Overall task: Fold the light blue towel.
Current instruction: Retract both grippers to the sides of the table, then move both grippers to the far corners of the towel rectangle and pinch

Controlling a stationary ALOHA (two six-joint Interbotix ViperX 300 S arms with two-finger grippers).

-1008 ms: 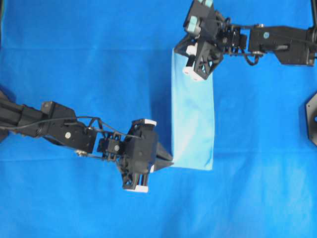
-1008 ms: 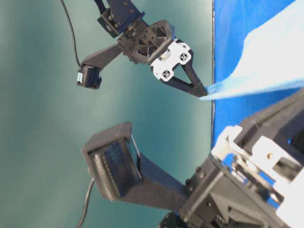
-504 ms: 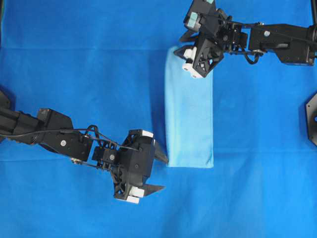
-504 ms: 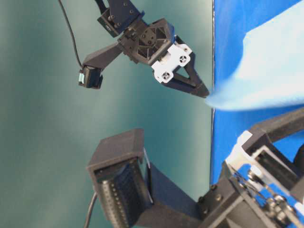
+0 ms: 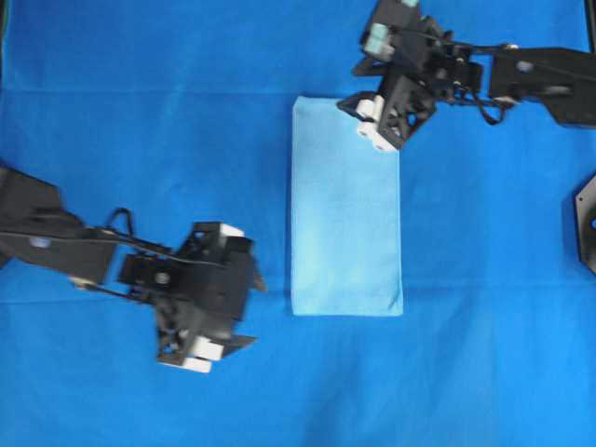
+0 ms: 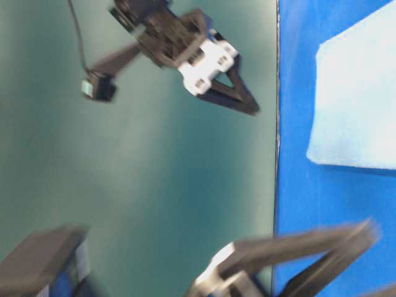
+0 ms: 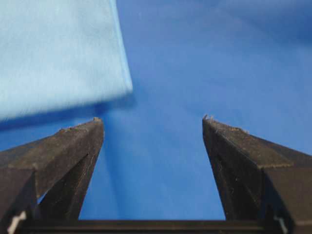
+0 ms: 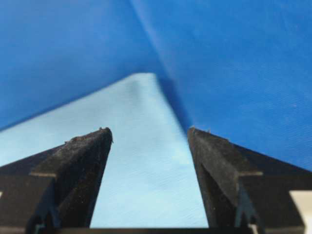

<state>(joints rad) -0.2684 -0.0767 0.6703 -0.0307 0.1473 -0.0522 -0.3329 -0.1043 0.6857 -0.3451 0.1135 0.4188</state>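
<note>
Towel [image 6: 359, 105] lies flat on the blue cloth [image 6: 309, 204] on the right, nothing touching it. A gripper [image 6: 250, 105] hangs upper middle against the green backdrop [image 6: 154, 185], clear of the towel. Blurry arm parts [image 6: 297, 260] along the bottom.

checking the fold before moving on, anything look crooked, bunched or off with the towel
Nothing stands out. The light blue towel lies flat on the blue cloth as a neat upright rectangle, edges straight, no visible wrinkles. Both the left gripper and right gripper are open and hold nothing.
</note>
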